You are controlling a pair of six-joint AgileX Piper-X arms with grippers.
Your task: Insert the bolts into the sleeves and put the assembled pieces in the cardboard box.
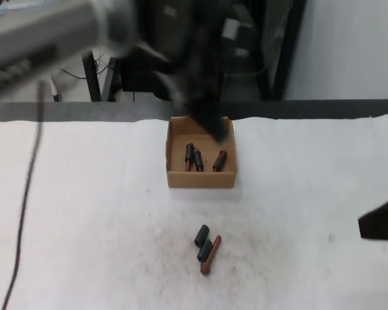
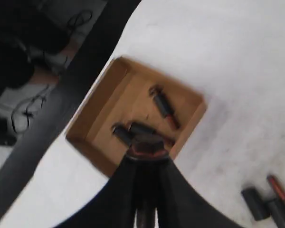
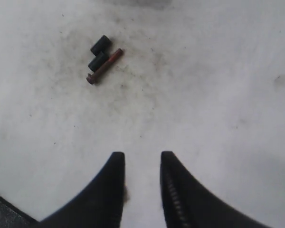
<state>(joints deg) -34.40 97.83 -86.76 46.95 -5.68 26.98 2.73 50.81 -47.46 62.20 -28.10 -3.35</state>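
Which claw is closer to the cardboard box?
Left. The left claw hangs right above the cardboard box, gripping a bolt. The right claw is open over the bench, away from the box.

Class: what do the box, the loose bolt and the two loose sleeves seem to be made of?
Box: matt brown cardboard, thin folded walls. Loose bolt: likely metal, reddish-brown finish, slim shank with a wider head. Loose sleeves: matt black, perhaps rubber or plastic; unclear.
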